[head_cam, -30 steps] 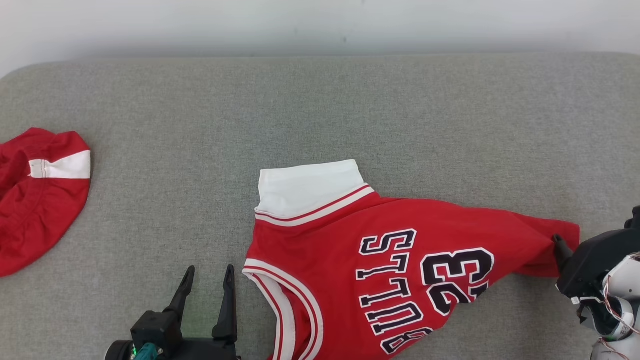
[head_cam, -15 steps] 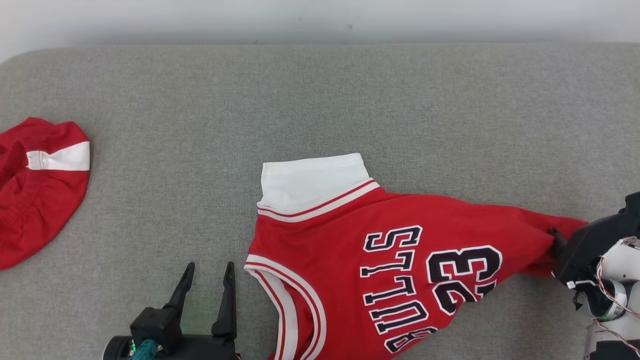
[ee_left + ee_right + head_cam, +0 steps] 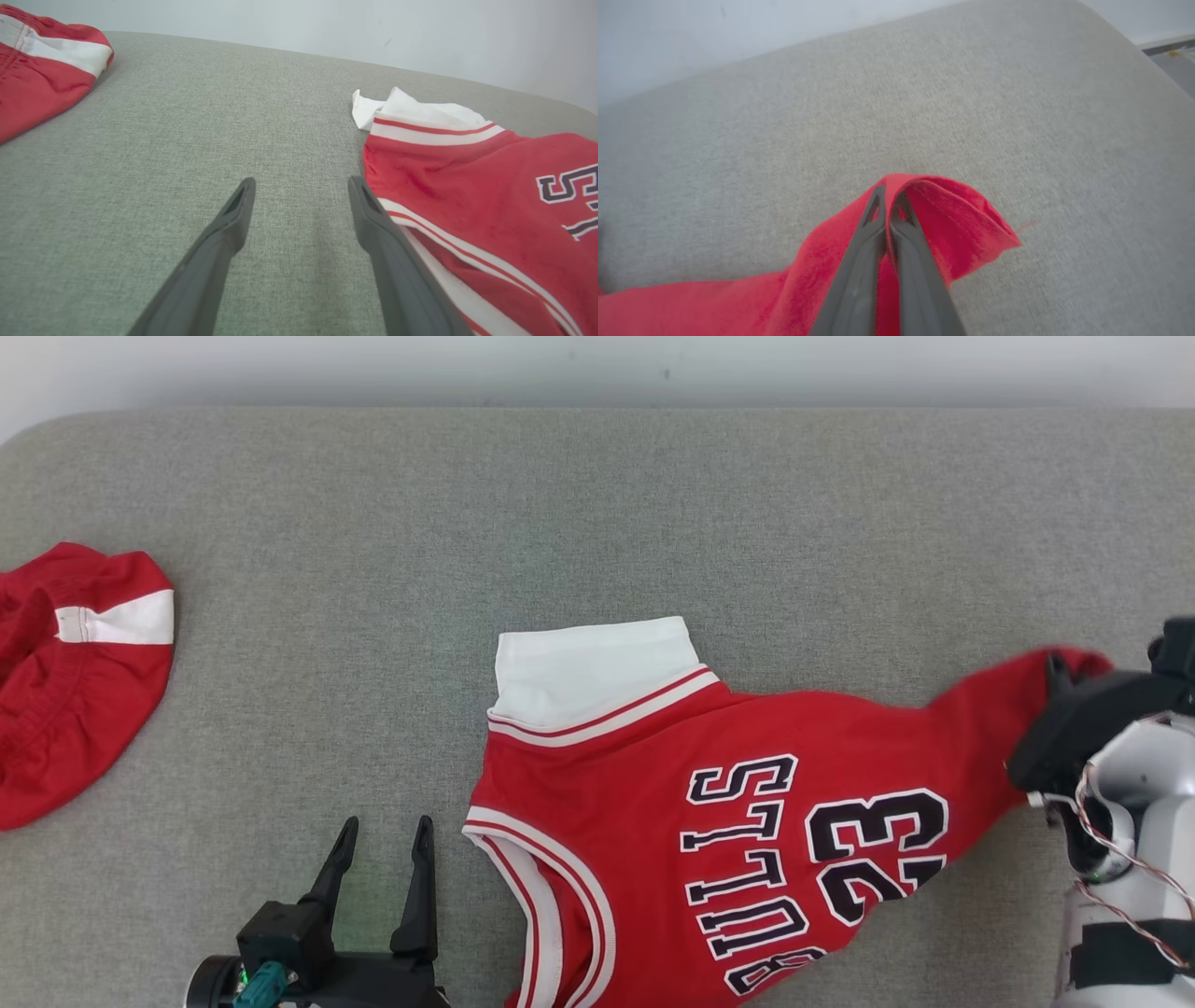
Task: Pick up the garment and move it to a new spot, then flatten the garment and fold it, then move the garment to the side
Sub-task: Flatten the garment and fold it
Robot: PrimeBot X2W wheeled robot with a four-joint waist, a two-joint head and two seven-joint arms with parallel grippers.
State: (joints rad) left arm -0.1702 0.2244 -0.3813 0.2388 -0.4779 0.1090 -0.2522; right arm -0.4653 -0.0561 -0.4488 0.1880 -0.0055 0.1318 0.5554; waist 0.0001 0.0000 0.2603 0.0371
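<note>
The garment (image 3: pixel 747 775) is a red basketball jersey with white trim and dark lettering, lying on the grey padded surface (image 3: pixel 560 523) at the centre right. Its far right corner is pinched by my right gripper (image 3: pixel 1060 665) and lifted off the surface. In the right wrist view that gripper (image 3: pixel 889 196) is shut on the red fabric (image 3: pixel 952 219), which drapes over both fingers. My left gripper (image 3: pixel 385 831) stands open at the lower left, just left of the jersey's armhole trim (image 3: pixel 420 233), and its fingers (image 3: pixel 233 219) hold nothing.
A second red garment with a white band (image 3: pixel 75 663) lies crumpled at the left edge. A pale wall (image 3: pixel 597 364) runs behind the surface. Bare grey surface stretches across the back and between the two garments. The surface's right edge (image 3: pixel 1148 70) drops off well away from my right gripper.
My right gripper has shut on the jersey's right corner and lifted it up and back. The head camera has tilted a little. The left gripper has stayed in place.
</note>
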